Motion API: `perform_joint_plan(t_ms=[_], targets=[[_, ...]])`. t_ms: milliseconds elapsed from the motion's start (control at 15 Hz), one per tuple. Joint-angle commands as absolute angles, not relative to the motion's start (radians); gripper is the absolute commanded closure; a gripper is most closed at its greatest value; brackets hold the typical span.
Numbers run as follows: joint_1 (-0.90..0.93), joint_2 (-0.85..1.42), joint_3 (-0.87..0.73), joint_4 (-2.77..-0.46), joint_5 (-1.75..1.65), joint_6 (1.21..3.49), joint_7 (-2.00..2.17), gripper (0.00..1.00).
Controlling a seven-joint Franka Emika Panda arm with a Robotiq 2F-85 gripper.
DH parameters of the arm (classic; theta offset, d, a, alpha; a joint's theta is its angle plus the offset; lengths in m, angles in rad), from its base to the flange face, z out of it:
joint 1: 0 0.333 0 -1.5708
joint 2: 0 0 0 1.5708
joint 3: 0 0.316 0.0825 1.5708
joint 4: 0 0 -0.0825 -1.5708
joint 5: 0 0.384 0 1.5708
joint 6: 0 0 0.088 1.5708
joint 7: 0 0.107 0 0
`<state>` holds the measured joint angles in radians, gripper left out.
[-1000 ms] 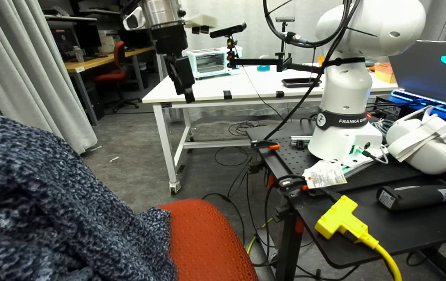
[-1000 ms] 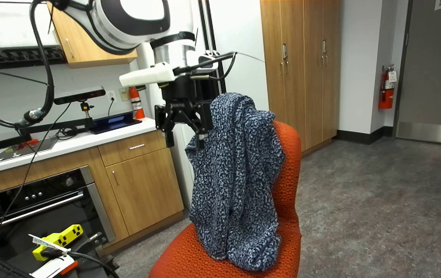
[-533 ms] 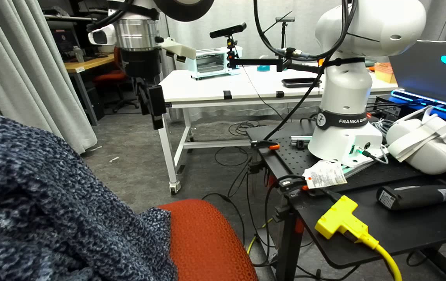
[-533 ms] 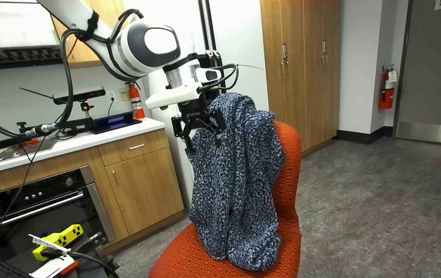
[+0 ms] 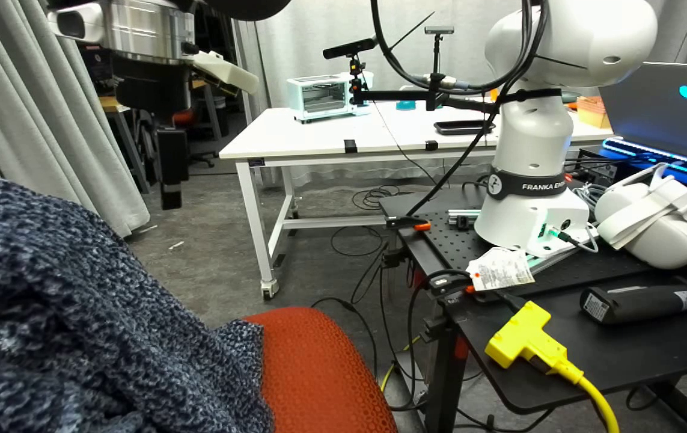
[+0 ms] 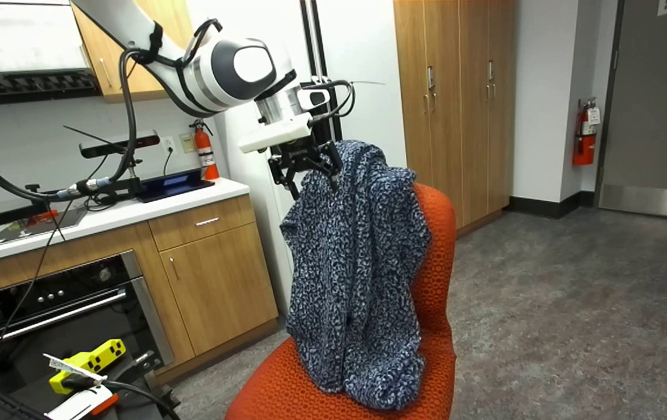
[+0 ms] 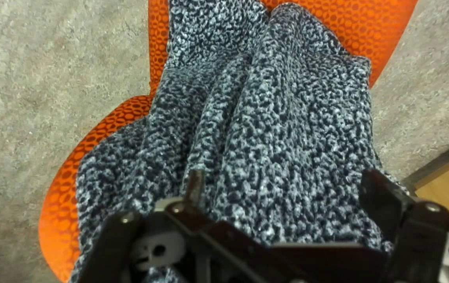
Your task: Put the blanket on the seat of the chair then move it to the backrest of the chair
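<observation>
Blue-grey speckled knit blanket (image 6: 359,262) is draped on the backrest (image 6: 441,221) of the orange-red patterned fabric chair (image 6: 433,291), hiding most of its top edge, lower end bunched on the seat (image 6: 278,382); front seat rim and a strip along one backrest side show bare. Black two-finger gripper (image 6: 314,192) hangs near the blanket's upper part, fingers (image 7: 381,200) spread apart; in an exterior view, grey speckled floor (image 5: 211,252) shows between fingers and blanket. Same floor gives open room beside the chair, out to the tall wood-grain cabinets (image 6: 456,128) and grey door (image 6: 654,116). Count: 1 blanket, 1 chair under it, 1 gripper with 2 fingers, 2 red fire extinguishers (image 6: 584,146), 1 yellow plastic outlet block (image 5: 520,337), 1 white plastic headset (image 5: 659,225)
</observation>
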<state>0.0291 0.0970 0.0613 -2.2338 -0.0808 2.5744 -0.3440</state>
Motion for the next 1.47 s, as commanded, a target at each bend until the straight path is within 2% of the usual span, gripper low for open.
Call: perform_joint_plan(t_ms=[0,600,1400], targets=[[0.03,0.108,0.066,-2.217,-0.078,2.571,-0.342,0.0],[0.024,0.151,0.087,-2.163,-0.025,2.599,-0.431,0.0],[-0.071,0.508,0.186,-1.774,0.098,2.612,-0.736,0.0]])
